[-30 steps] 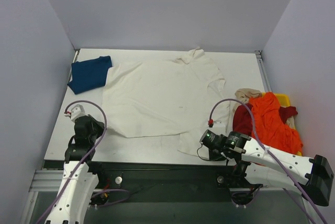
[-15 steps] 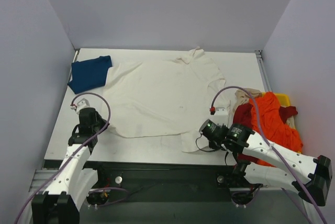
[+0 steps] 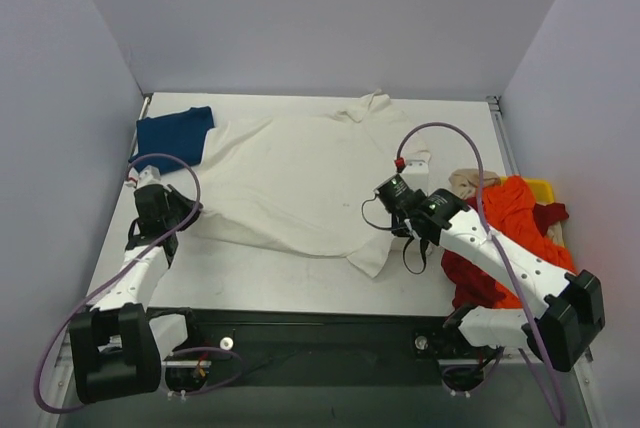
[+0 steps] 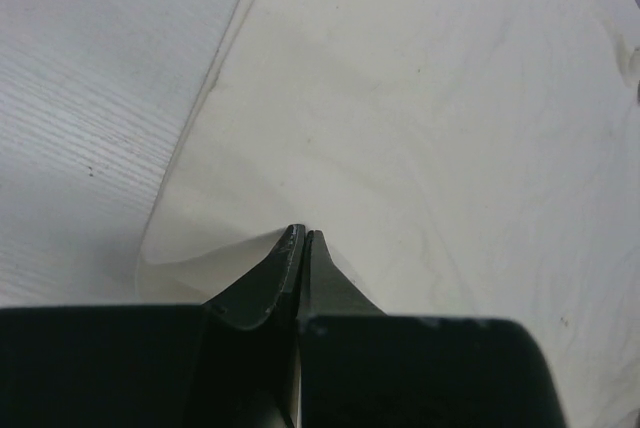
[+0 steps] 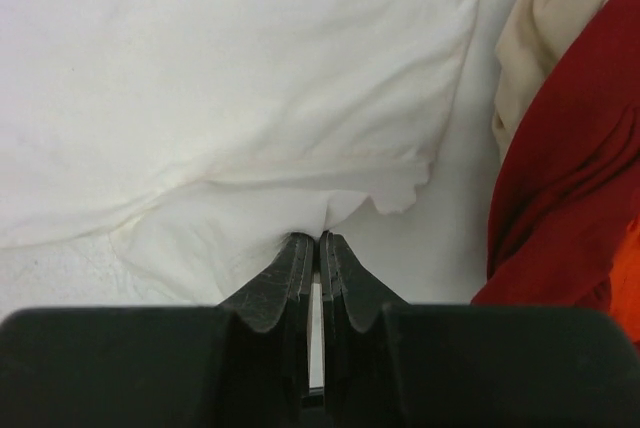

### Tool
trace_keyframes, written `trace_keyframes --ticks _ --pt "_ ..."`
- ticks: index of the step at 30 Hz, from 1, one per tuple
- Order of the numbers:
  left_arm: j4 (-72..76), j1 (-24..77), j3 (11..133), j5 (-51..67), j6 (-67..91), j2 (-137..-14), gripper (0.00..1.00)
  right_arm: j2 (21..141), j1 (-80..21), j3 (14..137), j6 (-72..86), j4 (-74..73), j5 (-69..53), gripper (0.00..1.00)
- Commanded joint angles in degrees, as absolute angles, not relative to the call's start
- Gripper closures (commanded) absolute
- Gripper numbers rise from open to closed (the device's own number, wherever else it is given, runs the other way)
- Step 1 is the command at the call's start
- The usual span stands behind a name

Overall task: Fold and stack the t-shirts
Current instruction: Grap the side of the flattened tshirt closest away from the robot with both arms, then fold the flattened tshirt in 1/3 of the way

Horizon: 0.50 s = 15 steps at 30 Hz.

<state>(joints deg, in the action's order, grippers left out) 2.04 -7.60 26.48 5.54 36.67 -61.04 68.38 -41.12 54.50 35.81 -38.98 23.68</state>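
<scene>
Left hand (image 4: 303, 235), right hand (image 5: 318, 239), pinching wrinkled cream t-shirt (image 3: 300, 178)

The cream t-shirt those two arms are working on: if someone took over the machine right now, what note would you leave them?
Left gripper: shut, pinching the near-left hem of the cream t-shirt.
Right gripper: shut, pinching its near-right hem.
The cream t-shirt lies spread on the table.
The dark blue t-shirt sits at the far-left corner, perhaps already folded.
The orange t-shirt, dark red t-shirt and beige t-shirt are heaped at the right by the yellow bin.
Done: no stack yet.
Left: fold the cream one, then the heap, and stack.
</scene>
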Motion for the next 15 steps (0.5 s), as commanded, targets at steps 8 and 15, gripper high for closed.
trace_keyframes --ticks 8,15 --pt "15.99 -10.55 31.64 14.94 36.83 -71.27 1.0 82.33 -29.81 68.46 25.93 -34.01 19.34 1.0" --pt "18.28 -11.07 35.42 13.98 36.74 -76.02 1.0 91.75 -24.44 79.53 21.71 -33.66 13.98 1.0"
